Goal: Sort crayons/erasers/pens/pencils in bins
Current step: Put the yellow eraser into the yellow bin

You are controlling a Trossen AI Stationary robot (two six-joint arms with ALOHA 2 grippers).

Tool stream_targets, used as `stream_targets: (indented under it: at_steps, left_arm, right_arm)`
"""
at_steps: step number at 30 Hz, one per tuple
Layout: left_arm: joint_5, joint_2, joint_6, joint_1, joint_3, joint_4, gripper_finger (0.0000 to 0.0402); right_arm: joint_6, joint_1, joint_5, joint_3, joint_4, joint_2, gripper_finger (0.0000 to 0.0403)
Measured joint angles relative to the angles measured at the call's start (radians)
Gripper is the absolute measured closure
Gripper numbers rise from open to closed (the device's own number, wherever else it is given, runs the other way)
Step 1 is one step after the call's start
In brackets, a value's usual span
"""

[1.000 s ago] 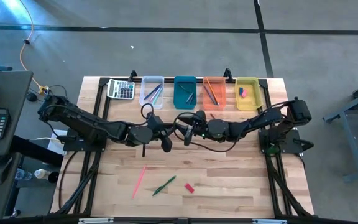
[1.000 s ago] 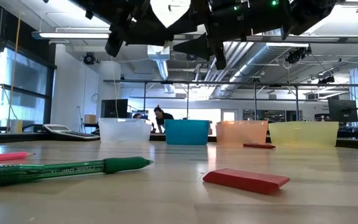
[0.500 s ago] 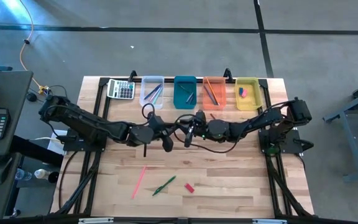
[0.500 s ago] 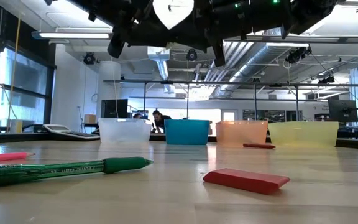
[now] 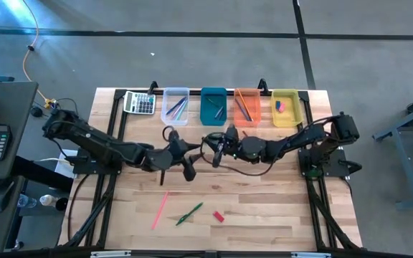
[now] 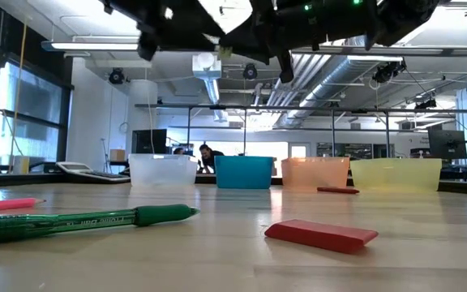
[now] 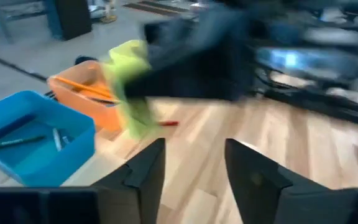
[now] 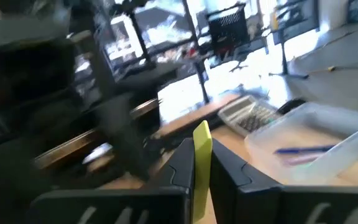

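Note:
High over the table's middle, my right gripper (image 8: 202,169) is shut on a yellow eraser (image 8: 202,142), which shows yellow-green (image 7: 129,87) in the left wrist view. Just left of it my left gripper (image 5: 185,160) stands open with nothing between its fingers (image 7: 194,165). Along the far edge stand the bins: clear (image 5: 175,106), blue (image 5: 214,106), orange (image 5: 247,106) and yellow (image 5: 285,107), with sticks or erasers inside. A pink stick (image 5: 160,208), a green pen (image 5: 189,213) and a red eraser (image 5: 219,216) lie flat on the near half of the table. My right gripper pinches the yellow eraser's lower part (image 8: 201,177) between its two fingers. The fingers come in about level, pointing toward the table's left. The eraser's free end sticks out past the fingertips, and the whole eraser is lifted well clear of the table.
A grey calculator (image 5: 140,103) sits left of the clear bin. A small red piece (image 6: 337,190) lies on the table in front of the orange bin. The two arms meet over the table's middle. People show in the room beyond the table.
My left gripper has opened, let go of the yellow eraser and drawn back a little toward the table's left edge, rolling slightly. My right gripper has shut on the eraser and kept its place, so the eraser has passed from left to right in mid-air.

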Motion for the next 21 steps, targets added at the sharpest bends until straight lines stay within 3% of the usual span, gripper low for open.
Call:
stream_targets:
  at_steps: [6, 9, 16, 21]
  left_arm:
    - [-0.053, -0.049, 0.051, -0.056, -0.104, 0.015, 0.0212]
    - [-0.023, -0.081, 0.057, -0.069, -0.204, 0.137, 0.0216]
    - [0.105, -0.150, 0.169, -0.051, -0.454, 0.499, 0.0256]
    - [0.185, -0.211, 0.205, -0.008, -0.551, 0.586, 0.0290]
  right_arm:
    - [-0.054, -0.025, -0.010, 0.000, 0.015, -0.015, 0.0390]
    - [-0.076, -0.068, -0.007, 0.000, -0.052, -0.047, 0.0390]
    - [-0.070, -0.213, 0.028, 0.000, -0.524, -0.214, 0.0390]
    - [-0.042, -0.354, 0.063, 0.001, -0.871, -0.348, 0.0389]
